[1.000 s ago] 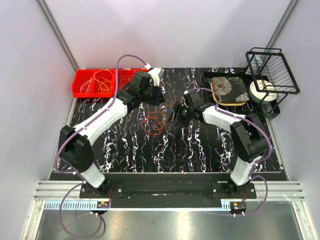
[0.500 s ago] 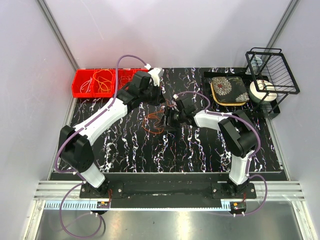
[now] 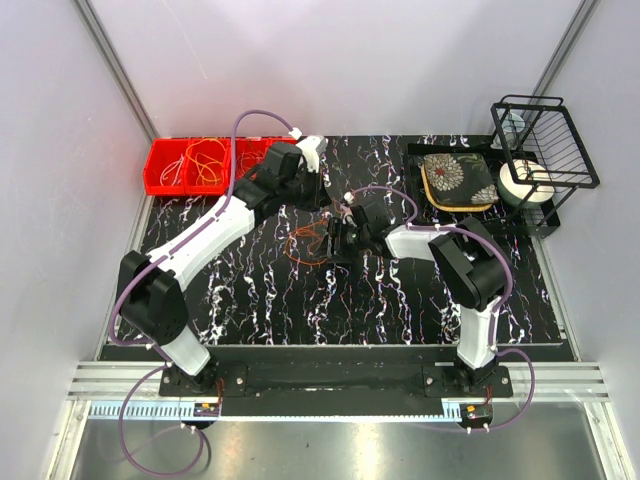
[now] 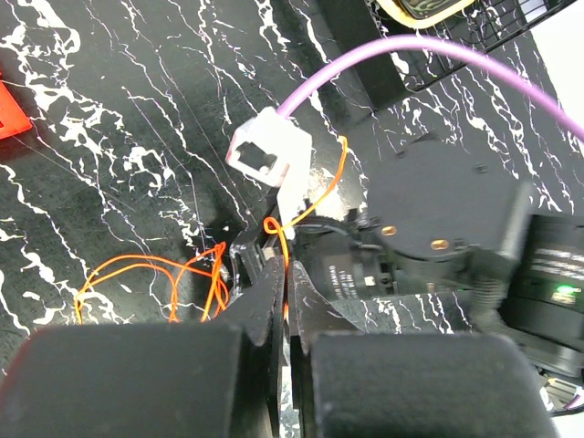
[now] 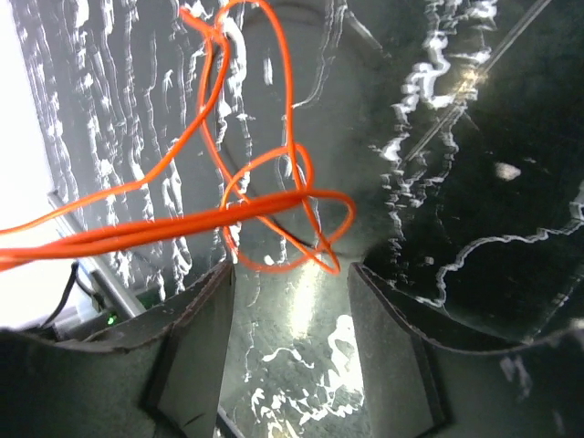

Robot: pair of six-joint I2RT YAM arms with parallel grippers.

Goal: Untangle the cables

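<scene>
The orange cable (image 3: 305, 245) lay mid-worktop (image 3: 400, 300), its tangled loops stretched mostly left to right, with one strand climbing to my left tool (image 3: 322, 210), which was clamped tight on it. My right tool (image 3: 337, 238), just beside, stood partly open, the bundled strands crossing its gap ungripped. More cables (image 3: 205, 160) sat in the red bins (image 3: 160, 178) at the far left.
</scene>
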